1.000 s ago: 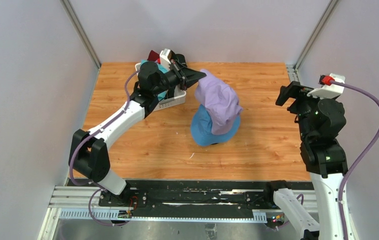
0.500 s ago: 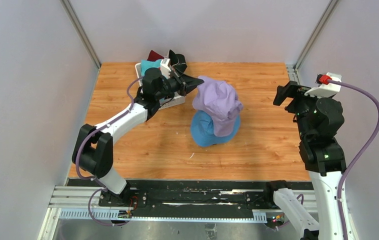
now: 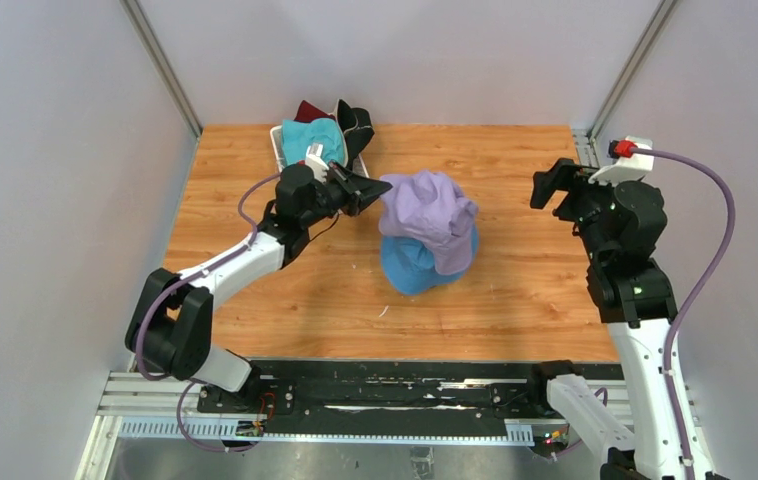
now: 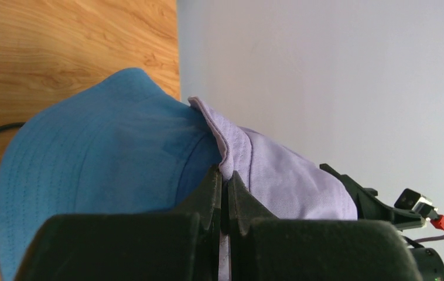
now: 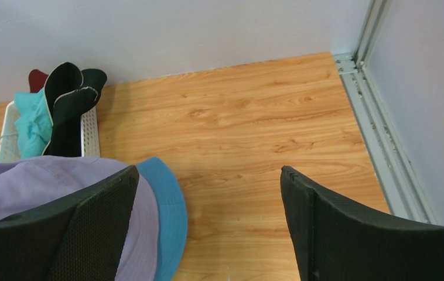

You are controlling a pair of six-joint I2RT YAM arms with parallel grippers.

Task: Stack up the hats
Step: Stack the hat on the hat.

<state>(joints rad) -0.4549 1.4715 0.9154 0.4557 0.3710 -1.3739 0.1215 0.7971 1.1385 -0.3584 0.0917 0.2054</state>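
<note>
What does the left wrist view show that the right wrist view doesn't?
Only the left wrist view: the left fingers shut on the brim of the lavender hat. Only the right wrist view: the open right fingers, and a basket with a teal hat, a black hat and a dark red hat. Both: the lavender hat draped over the blue hat.

The left gripper was seen pinched onto the edge of the lavender hat, which was draped over the blue hat just ahead of it. Behind that gripper, a basket was filled with a teal hat, red hat and black hat. The right gripper was held with its jaws spread, well apart from the pile.
</note>
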